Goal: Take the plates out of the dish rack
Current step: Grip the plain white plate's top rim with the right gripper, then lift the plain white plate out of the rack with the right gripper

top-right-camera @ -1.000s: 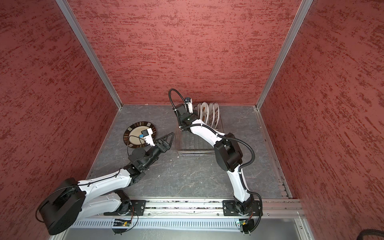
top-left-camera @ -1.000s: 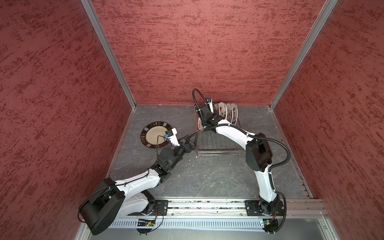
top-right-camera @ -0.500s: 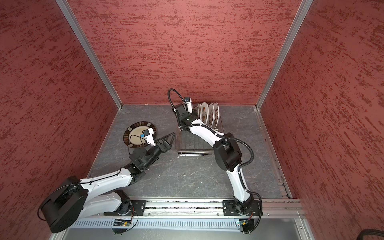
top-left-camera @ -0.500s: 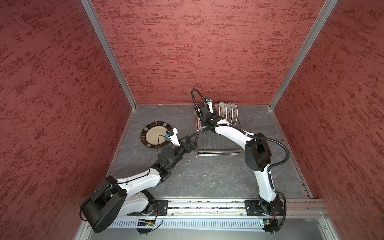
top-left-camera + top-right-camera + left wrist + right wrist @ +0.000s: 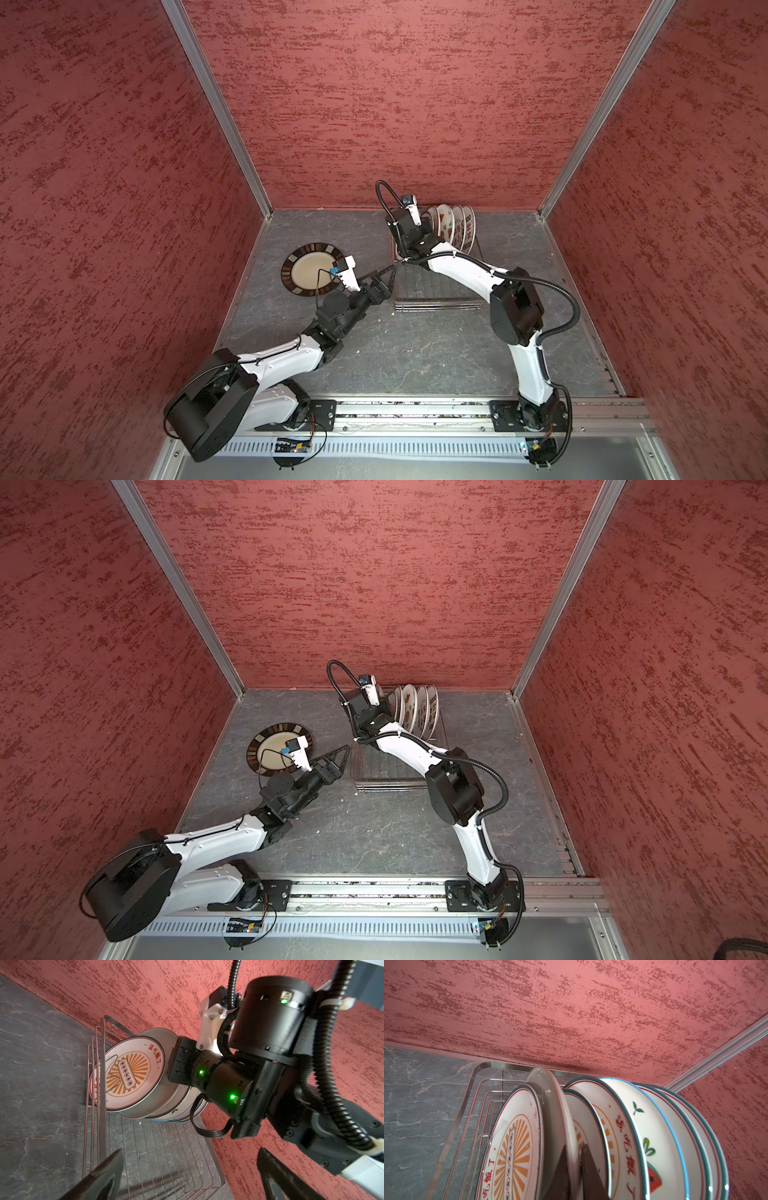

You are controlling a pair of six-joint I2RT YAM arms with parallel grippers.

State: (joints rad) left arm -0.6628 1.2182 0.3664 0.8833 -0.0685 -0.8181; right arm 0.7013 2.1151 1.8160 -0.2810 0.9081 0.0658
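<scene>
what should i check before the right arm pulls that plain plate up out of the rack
1. right tool shut on the rim of the plain plate: ok
2. gap between it and the sunburst plate beside it: cannot tell, they look very close
3. plain plate's lower edge free of the dish rack prongs: cannot tell, hidden
4. left tool open, at the rack's empty end, apart from the standing plates: ok
5. bare table in front of the rack for a set-down: ok
</scene>
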